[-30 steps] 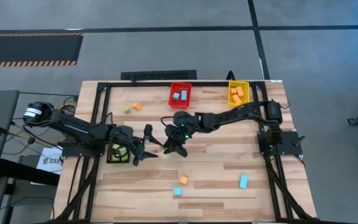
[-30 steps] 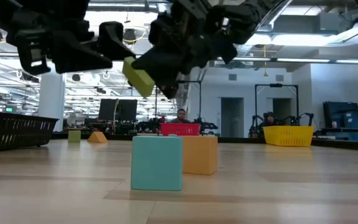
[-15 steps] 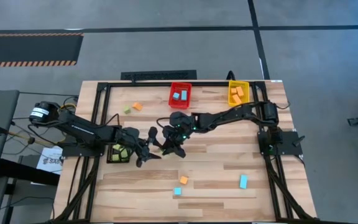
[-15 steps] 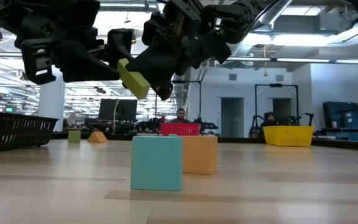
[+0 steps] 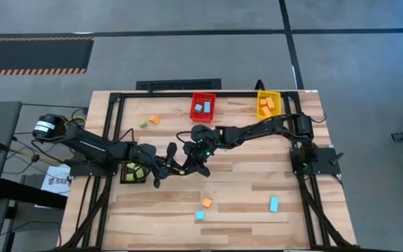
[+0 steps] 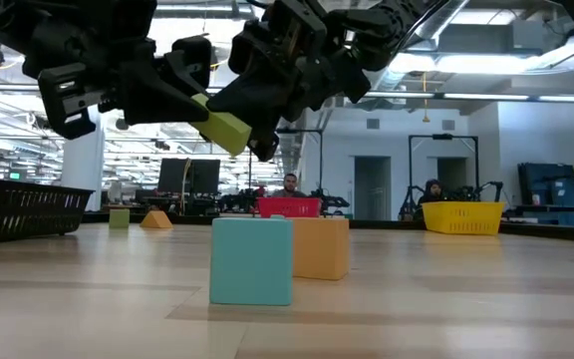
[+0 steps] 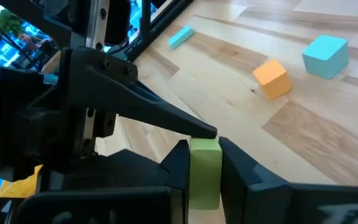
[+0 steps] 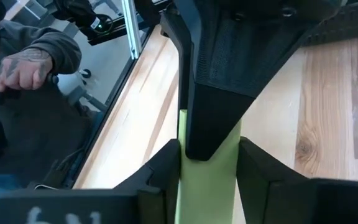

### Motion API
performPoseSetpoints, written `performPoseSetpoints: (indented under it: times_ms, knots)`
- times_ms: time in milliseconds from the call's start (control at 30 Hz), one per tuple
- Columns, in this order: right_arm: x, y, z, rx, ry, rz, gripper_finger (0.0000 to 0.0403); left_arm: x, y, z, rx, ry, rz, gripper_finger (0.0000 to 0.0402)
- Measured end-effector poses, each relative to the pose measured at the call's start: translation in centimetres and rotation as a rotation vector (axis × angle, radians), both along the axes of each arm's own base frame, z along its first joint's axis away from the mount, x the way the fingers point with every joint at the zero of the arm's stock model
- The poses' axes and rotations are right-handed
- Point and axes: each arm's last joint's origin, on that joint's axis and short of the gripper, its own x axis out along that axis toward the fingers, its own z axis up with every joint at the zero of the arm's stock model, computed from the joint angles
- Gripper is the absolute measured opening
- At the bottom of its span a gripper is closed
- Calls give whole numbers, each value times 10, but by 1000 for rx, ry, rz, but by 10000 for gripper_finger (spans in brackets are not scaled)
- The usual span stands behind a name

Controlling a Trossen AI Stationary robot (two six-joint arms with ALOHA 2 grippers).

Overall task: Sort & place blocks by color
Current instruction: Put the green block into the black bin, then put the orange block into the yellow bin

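Note:
A lime green bar [image 5: 178, 167] hangs above the table's middle, between my two grippers. My left gripper [image 5: 171, 166] reaches it from the left and my right gripper [image 5: 188, 165] from the right. In the left wrist view the bar [image 7: 205, 171] sits between my left fingers. In the right wrist view the bar [image 8: 207, 183] sits between my right fingers. The low view shows the bar [image 6: 224, 128] tilted in the air. Loose blocks lie on the table: green [image 5: 143, 124], orange [image 5: 154, 120], orange [image 5: 206, 202], blue [image 5: 200, 215] and blue [image 5: 273, 204]. My left gripper pinches one end of the bar [image 7: 205, 155] between its two fingers, coming roughly level from the table's left. The bar is lifted clear of the table. My right gripper pinches the bar's other end [image 8: 207, 193] between its two fingers, coming roughly level from the table's right. The left gripper's finger [image 8: 216, 93] lies over the bar just ahead of my right fingers.
A black bin [image 5: 123, 173] with green blocks stands at the left edge. A red bin [image 5: 203, 97] with blue blocks and a yellow bin [image 5: 268, 94] with orange blocks stand at the far edge. A person's hand [image 8: 23, 62] shows beyond the table.
My left gripper has gone toward the table's right, up to the green bar held by my right gripper. My right gripper has shifted a little toward the table's left with the bar, which stays lifted and tilted.

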Motion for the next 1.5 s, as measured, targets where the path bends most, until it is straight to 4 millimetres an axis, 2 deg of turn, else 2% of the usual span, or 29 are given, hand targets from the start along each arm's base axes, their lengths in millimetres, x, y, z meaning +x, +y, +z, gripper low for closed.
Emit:
performPoseSetpoints:
  times_ms: [133,233,367,500,667,833,900,1000,1200,1500]
  knots:
    - [0,-7,1,1,-17,3,182,0,1,10,-11,24,27,26]
    - [-3,-21,6,34,-6,-3,221,-3,2,24,-18,89,68,26]
    - [-8,-39,17,30,-25,-48,250,-18,5,42,-63,218,148,26]
    - [-12,-54,21,16,-32,-82,254,-40,10,58,-265,351,362,26]
    - [-12,-61,23,-18,-62,-104,255,-76,5,85,-533,435,648,26]
    - [-11,-60,24,-28,-81,-96,255,-112,7,78,-748,588,1041,26]
    - [-10,-57,24,-44,-97,-83,255,-121,8,70,-736,667,1162,27]
    - [-10,-57,24,-63,-109,-74,255,-123,8,61,-730,711,1256,30]
    - [-10,-53,23,-60,-99,-66,255,-113,8,49,-669,740,1277,42]
    - [-12,-35,19,-58,-18,-57,255,-105,11,44,-557,782,1232,152]
